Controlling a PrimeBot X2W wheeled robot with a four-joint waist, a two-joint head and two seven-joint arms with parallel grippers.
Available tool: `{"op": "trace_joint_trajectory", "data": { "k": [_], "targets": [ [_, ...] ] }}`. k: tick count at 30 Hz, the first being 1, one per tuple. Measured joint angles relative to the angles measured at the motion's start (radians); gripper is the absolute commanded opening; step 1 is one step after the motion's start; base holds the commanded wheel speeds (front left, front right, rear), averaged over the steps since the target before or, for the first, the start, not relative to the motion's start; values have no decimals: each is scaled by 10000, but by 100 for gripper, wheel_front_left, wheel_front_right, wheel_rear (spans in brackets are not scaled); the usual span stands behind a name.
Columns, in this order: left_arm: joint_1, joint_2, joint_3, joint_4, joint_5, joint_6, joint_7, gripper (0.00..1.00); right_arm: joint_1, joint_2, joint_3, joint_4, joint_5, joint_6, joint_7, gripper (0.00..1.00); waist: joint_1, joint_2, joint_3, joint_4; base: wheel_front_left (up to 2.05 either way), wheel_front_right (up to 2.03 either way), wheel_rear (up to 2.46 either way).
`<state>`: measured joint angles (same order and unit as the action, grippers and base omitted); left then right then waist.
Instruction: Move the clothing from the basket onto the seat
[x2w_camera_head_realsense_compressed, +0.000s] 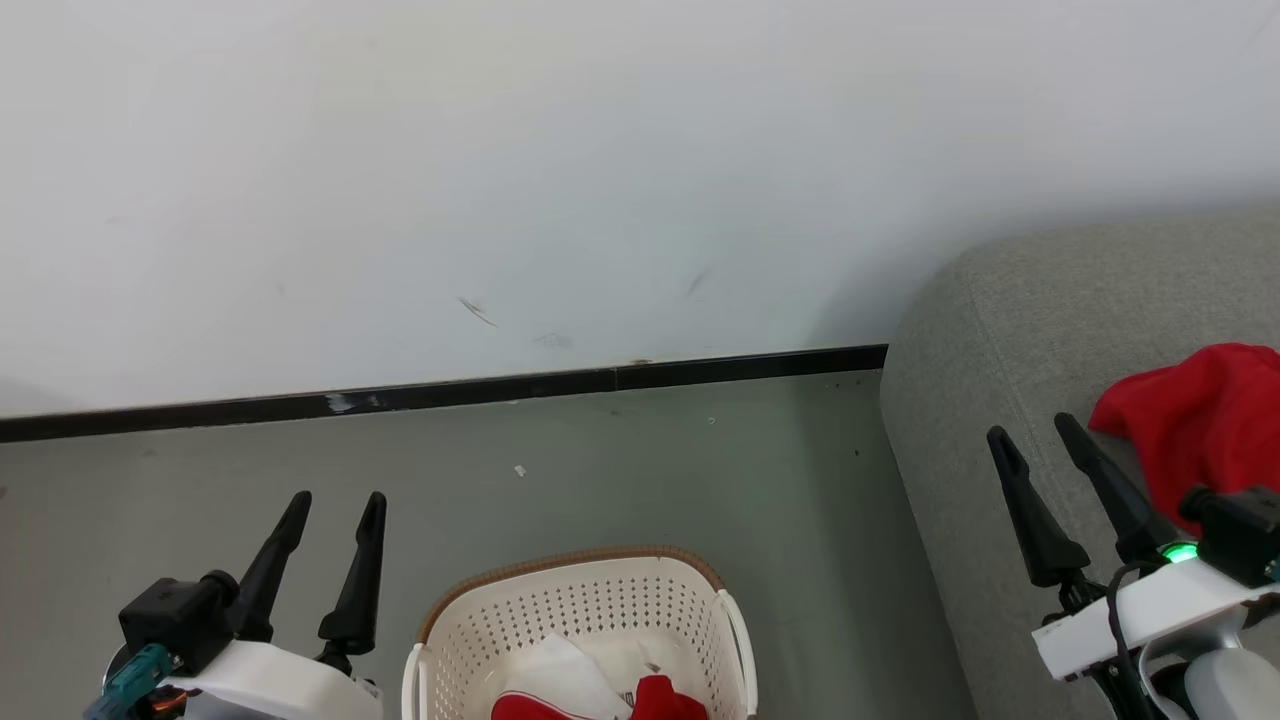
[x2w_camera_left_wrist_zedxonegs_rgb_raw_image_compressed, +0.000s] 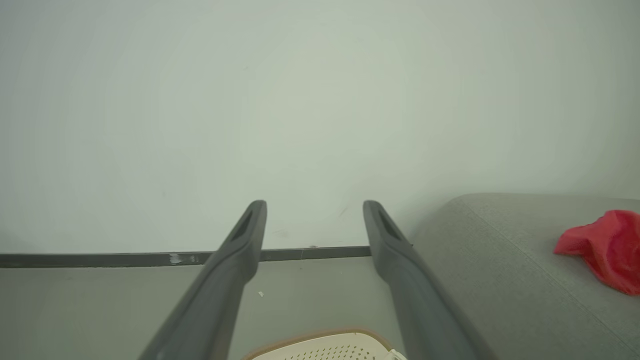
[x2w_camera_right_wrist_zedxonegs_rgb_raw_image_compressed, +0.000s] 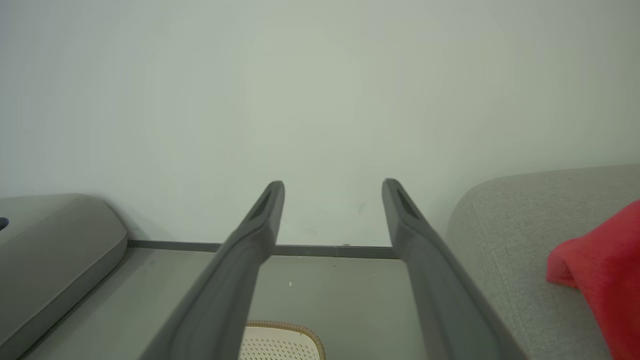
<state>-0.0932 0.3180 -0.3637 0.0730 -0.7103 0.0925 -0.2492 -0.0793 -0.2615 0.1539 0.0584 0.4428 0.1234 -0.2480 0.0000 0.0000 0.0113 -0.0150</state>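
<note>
The cream basket (x2w_camera_head_realsense_compressed: 580, 600) with its brown rim stands on the floor at the bottom centre; its rim also shows in both wrist views (x2w_camera_left_wrist_zedxonegs_rgb_raw_image_compressed: 330, 337) (x2w_camera_right_wrist_zedxonegs_rgb_raw_image_compressed: 280, 330). Inside lies a red jersey (x2w_camera_head_realsense_compressed: 600, 700) with white fabric, mostly cut off by the frame edge. A plain red garment (x2w_camera_head_realsense_compressed: 1200, 420) (x2w_camera_left_wrist_zedxonegs_rgb_raw_image_compressed: 607, 247) (x2w_camera_right_wrist_zedxonegs_rgb_raw_image_compressed: 600, 270) rests on the grey seat (x2w_camera_head_realsense_compressed: 1000, 350) at the right. My left gripper (x2w_camera_head_realsense_compressed: 336, 505) is open and empty, left of the basket. Beside the red garment, over the seat's edge, my right gripper (x2w_camera_head_realsense_compressed: 1035, 432) stands open and empty.
A white wall with a black baseboard (x2w_camera_head_realsense_compressed: 450, 392) runs behind the grey floor (x2w_camera_head_realsense_compressed: 650, 470). In the right wrist view, another grey upholstered piece (x2w_camera_right_wrist_zedxonegs_rgb_raw_image_compressed: 55, 250) lies at the far left.
</note>
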Motion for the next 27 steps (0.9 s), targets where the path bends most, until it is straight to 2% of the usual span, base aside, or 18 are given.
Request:
{"op": "trace_joint_trajectory", "data": {
  "k": [27],
  "targets": [
    [22, -290, 282, 56, 351, -351, 0, 100, 396, 221, -69, -443, -428, 2, 0, 100, 0, 0, 36, 24, 0, 0, 0]
  ]
}}
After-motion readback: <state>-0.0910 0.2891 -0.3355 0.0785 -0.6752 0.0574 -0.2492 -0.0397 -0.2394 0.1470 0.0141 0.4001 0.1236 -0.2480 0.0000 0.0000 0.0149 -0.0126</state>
